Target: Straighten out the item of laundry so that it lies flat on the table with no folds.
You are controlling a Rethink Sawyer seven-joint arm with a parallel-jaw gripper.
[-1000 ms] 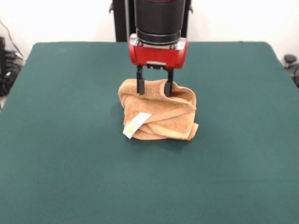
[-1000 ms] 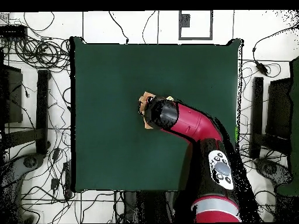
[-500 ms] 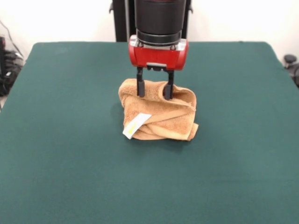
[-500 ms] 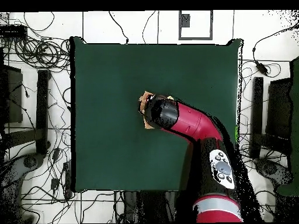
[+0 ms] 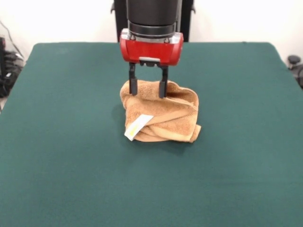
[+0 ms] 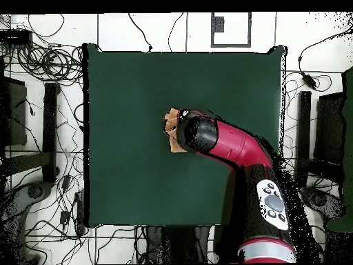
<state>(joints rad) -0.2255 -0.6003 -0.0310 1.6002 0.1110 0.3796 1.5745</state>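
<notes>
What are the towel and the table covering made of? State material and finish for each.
Towel: looks like terry cotton, with a fuzzy looped nap, a flatter woven border band and a white label. Table: covered in dark green cloth, probably felt, matte and without sheen.

Count showing: one towel (image 5: 163,116), one white label (image 5: 138,126), one tabletop (image 5: 71,165), one end effector (image 5: 147,89) hovering.

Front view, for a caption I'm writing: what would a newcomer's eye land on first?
The red and black arm rising at the middle, its open tool at the top of an orange-tan towel. The towel sits bunched in folds mid-table, with a white care label hanging at its front left.
</notes>
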